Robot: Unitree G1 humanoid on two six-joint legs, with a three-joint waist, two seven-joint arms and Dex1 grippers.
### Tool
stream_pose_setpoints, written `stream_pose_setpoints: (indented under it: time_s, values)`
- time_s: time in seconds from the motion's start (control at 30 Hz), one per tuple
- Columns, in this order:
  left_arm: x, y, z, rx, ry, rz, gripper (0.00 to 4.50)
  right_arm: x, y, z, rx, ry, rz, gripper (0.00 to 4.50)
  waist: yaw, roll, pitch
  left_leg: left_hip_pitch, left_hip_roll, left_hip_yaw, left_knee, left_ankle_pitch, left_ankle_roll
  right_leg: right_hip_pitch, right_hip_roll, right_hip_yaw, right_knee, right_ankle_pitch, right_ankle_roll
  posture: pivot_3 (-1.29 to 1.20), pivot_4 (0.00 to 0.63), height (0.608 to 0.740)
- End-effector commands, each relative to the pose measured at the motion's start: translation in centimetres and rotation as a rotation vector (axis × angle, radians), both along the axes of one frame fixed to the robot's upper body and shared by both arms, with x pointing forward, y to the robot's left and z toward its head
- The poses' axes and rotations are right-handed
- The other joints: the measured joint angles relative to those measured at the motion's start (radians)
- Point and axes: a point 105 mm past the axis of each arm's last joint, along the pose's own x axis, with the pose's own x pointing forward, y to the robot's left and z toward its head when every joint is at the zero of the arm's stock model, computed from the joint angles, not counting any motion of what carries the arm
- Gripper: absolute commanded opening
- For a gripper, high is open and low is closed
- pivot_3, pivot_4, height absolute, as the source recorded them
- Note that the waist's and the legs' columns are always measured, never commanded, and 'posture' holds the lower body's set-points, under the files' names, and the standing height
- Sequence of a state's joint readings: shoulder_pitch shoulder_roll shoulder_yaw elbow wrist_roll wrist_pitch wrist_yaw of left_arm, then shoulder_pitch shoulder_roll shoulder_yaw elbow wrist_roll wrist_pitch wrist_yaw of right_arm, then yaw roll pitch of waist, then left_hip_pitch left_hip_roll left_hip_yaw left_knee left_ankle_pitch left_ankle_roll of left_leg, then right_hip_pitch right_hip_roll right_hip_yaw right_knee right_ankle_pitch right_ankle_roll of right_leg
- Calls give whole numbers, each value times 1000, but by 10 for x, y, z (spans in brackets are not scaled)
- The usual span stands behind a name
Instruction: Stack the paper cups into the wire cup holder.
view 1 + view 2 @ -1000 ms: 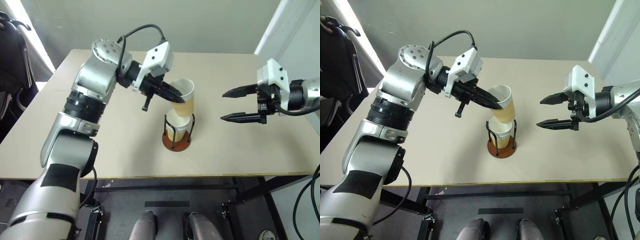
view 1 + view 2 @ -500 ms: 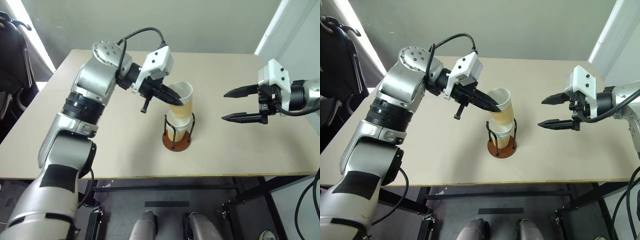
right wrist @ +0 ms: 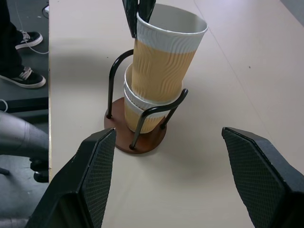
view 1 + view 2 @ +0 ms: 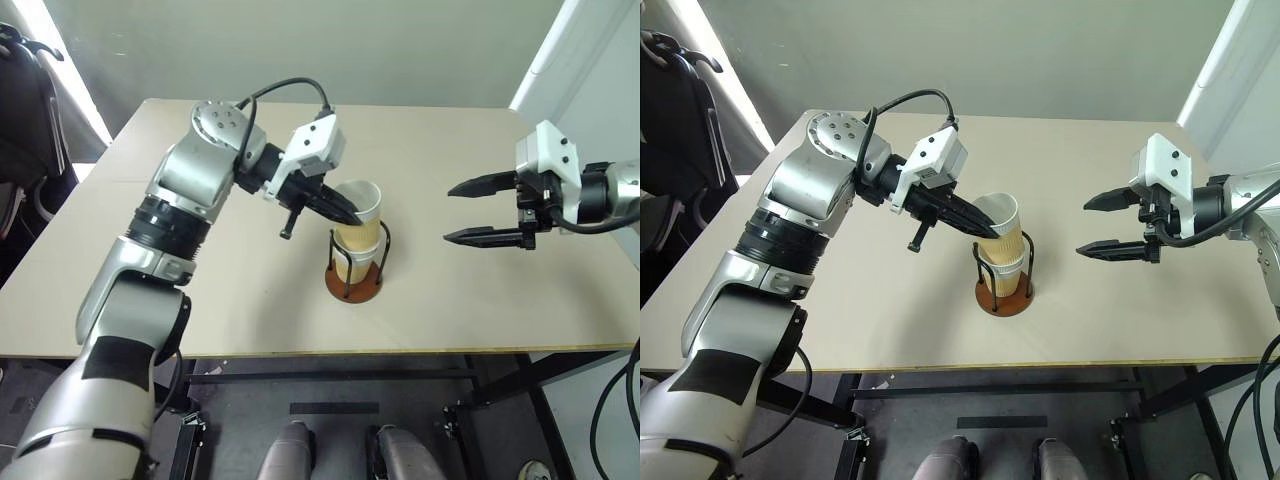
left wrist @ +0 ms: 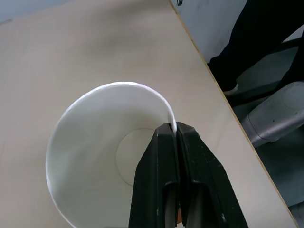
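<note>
The wire cup holder (image 4: 353,283) stands mid-table on its reddish-brown disc base (image 3: 121,137), with black wire loops (image 3: 113,80) rising from it. A tan paper cup (image 3: 137,118) sits inside it. A second paper cup (image 4: 362,205) is nested partway into the first, its upper half above the wires and leaning slightly. My left gripper (image 4: 352,212) is shut on the white rim of this upper cup (image 5: 95,156), one finger inside and one outside. My right gripper (image 4: 449,212) hangs open to the right of the holder, apart from it, nothing between its fingers (image 3: 92,175).
The tan table (image 4: 480,300) has its front edge close below the holder. A dark chair (image 4: 25,110) stands off the table's left side. A person's shoes (image 3: 23,40) rest on the floor beyond the near side. A white panel (image 4: 570,50) rises at the back right.
My left gripper has lowered the upper cup, which now sits deeper in the holder and more upright. The right gripper has stayed still and open.
</note>
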State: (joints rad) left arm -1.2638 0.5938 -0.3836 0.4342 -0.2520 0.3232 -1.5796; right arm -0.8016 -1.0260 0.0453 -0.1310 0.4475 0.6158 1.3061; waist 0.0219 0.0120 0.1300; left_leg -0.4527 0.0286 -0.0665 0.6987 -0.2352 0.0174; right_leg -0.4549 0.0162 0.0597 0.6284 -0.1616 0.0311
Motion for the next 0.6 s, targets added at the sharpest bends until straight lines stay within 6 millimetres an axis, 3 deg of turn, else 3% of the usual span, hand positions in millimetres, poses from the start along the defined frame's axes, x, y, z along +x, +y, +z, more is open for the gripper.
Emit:
stream_pose_setpoints:
  time_s: [0.03, 0.23, 0.27, 0.37, 0.6]
  values:
    - [-6, -1, 7, 15, -38, -49, 9, -5, -2, 17, 6, -79, -1, 3605, 0, 0, 0, 0, 0, 0, 0, 0, 0, 0, 0, 0, 0, 0, 0, 0, 150, 740]
    - [-4, 2, 4, 43, -46, -31, 9, -4, -2, 17, 8, -78, -2, 3605, 0, 0, 0, 0, 0, 0, 0, 0, 0, 0, 0, 0, 0, 0, 0, 0, 150, 740]
    - [-4, 2, 3, 45, -44, -32, 200, -4, -2, 16, 8, -78, -2, 3605, 0, 0, 0, 0, 0, 0, 0, 0, 0, 0, 0, 0, 0, 0, 0, 0, 150, 740]
    - [-5, 1, 8, 27, -46, -36, 900, -4, -3, 16, 10, -73, -4, 3605, 0, 0, 0, 0, 0, 0, 0, 0, 0, 0, 0, 0, 0, 0, 0, 0, 150, 740]
    - [-7, -2, 15, -24, -27, -42, 3356, 0, -4, 18, 28, -75, -7, 3605, 0, 0, 0, 0, 0, 0, 0, 0, 0, 0, 0, 0, 0, 0, 0, 0, 150, 740]
